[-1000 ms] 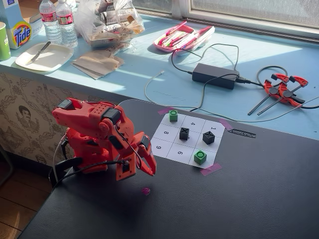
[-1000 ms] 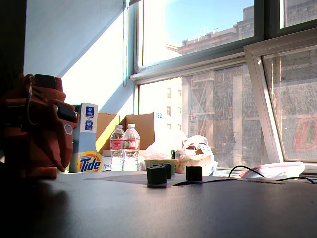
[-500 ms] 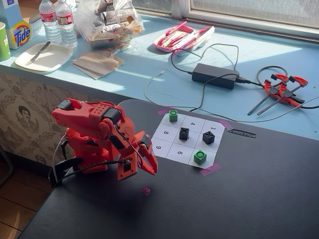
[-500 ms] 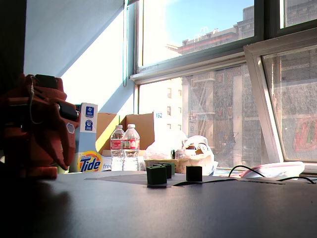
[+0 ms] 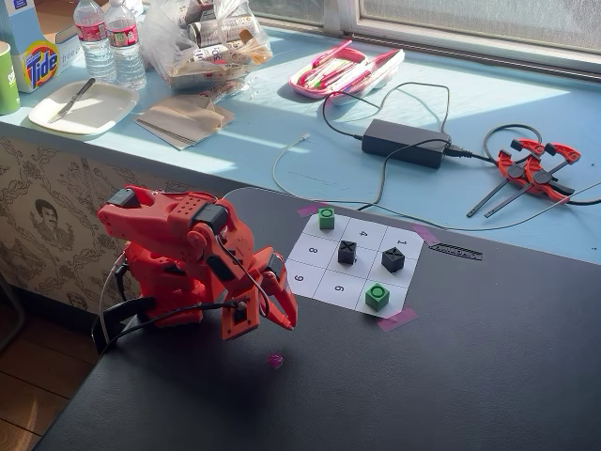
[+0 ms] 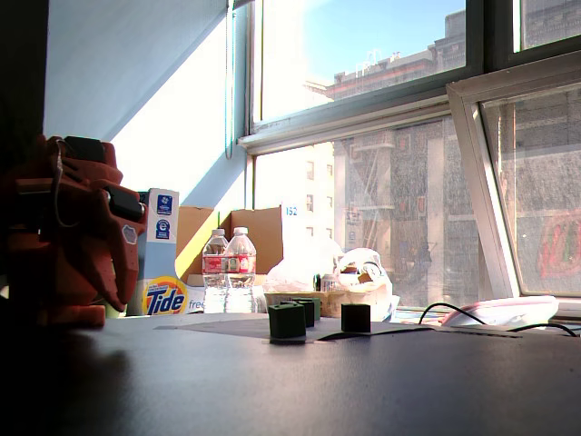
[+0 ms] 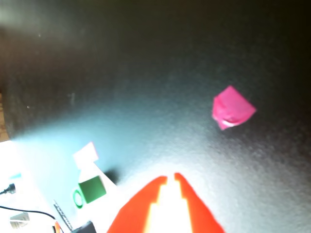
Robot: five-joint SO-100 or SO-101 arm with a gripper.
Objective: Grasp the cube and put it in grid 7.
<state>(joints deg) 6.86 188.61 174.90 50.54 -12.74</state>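
Black table (image 5: 488,376) with paper grid (image 5: 352,266)

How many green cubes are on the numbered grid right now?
2. In a fixed view, one green cube sits on the grid's far corner cell, the other green cube on the near right corner cell. None seems hidden.

High oblique, table-level side, blurry wrist-down

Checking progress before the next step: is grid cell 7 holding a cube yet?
Occupied: a small bright green cube sits on the white paper grid's far-left corner cell, beside 4.
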